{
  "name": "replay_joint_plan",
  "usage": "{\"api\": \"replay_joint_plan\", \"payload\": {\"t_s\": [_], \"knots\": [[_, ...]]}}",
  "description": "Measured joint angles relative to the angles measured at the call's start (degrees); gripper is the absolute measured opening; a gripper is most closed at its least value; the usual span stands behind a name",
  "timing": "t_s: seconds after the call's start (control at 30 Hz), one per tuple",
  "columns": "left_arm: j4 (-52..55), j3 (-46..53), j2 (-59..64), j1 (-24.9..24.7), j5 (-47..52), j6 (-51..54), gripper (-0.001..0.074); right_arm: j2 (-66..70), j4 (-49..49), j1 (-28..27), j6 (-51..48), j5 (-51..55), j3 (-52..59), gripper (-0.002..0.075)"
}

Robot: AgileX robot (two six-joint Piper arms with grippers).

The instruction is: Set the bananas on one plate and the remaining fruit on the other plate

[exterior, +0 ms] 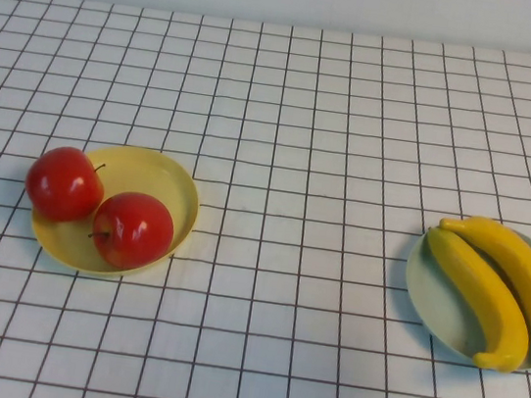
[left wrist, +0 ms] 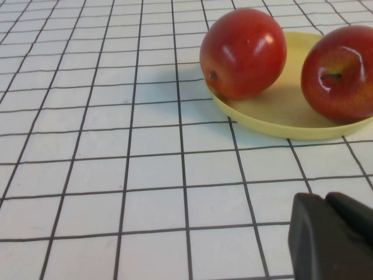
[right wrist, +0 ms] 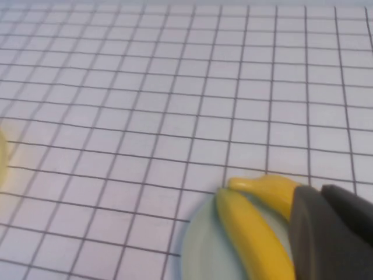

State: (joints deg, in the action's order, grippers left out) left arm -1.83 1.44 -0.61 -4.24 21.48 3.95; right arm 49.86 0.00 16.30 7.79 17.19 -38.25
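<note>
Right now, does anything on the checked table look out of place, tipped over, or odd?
Mostly tidy. Both glossy yellow bananas lie on the pale blue-green plate; both shiny red apples are on the pale yellow plate, though one apple overhangs its rim. The left gripper and right gripper hang nearby.

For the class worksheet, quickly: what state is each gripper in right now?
Left gripper: near the yellow plate, holding nothing; closed.
Right gripper: over the blue-green plate, holding nothing; closed.
</note>
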Motion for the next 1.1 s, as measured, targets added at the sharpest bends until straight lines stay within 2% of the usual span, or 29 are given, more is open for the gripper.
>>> {"api": "replay_joint_plan", "payload": {"t_s": [0.23,0.33,0.47,0.63,0.77,0.9,1.1], "knots": [[0.0,0.0,0.0,0.0,0.0,0.0,-0.0004,-15.9,11.7,4.8,-6.7,4.0,6.8,-0.0015],[0.0,0.0,0.0,0.0,0.0,0.0,-0.0004,-21.1,12.7,5.0,-7.3,8.2,9.9,-0.0015],[0.0,0.0,0.0,0.0,0.0,0.0,-0.0004,-27.0,11.0,5.0,-7.8,7.7,14.3,-0.0015],[0.0,0.0,0.0,0.0,0.0,0.0,-0.0004,-31.5,6.3,5.0,-7.8,1.9,18.5,-0.0015],[0.0,0.0,0.0,0.0,0.0,0.0,-0.0004,-33.0,5.6,5.0,-7.8,-0.8,21.7,-0.0016],[0.0,0.0,0.0,0.0,0.0,0.0,-0.0004,-33.2,5.4,4.8,-7.8,-8.2,26.8,-0.0016],[0.0,0.0,0.0,0.0,0.0,0.0,-0.0004,-35.8,6.6,-1.2,-7.8,-21.3,37.1,-0.0016]]}}
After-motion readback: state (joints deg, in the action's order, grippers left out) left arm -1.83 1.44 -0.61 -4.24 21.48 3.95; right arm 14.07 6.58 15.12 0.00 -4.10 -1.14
